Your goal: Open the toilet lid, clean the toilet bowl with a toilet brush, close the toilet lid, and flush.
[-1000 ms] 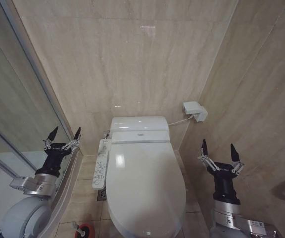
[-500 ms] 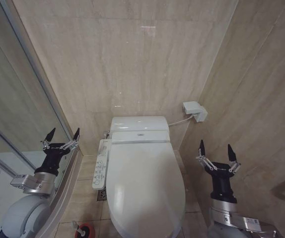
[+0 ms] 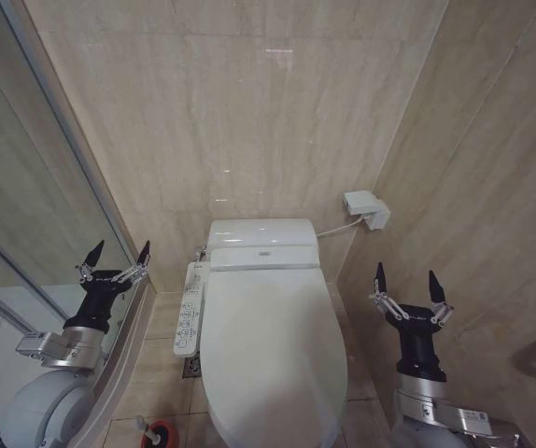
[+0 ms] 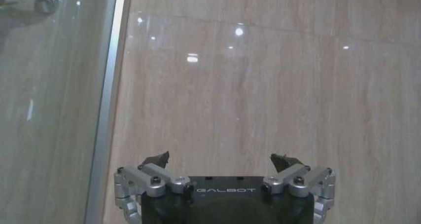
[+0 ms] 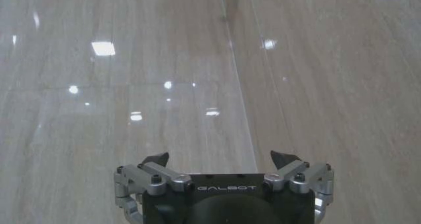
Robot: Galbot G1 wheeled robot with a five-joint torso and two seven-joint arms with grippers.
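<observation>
My left claw [image 3: 117, 254] hangs raised beside the glass shower door [image 3: 25, 215], fingers spread wide and holding nothing. My right claw [image 3: 405, 283] stands the same way on the other side, wide and empty, close to the tiled side wall [image 3: 492, 187]. Between them lies the toilet lid [image 3: 273, 355], flat and shut, so the toilet bowl is hidden under it. The toilet brush [image 3: 147, 428] sits in its red holder [image 3: 161, 435] on the floor at the toilet's left, down at the lower edge of my head view.

I judge nothing is done yet; the lid must come up first. The space is tight, and that is my main worry. Swinging my right arm inward, I could scrape the wall or knock the white wall box [image 3: 366, 207] and its cord. My left arm could strike the glass or the control panel [image 3: 190, 308] beside the seat, pressing a button by accident. The lid looks smooth and glossy; a poor grip at its edge may slip and let it slam. I cannot see any loop to hook from here.
</observation>
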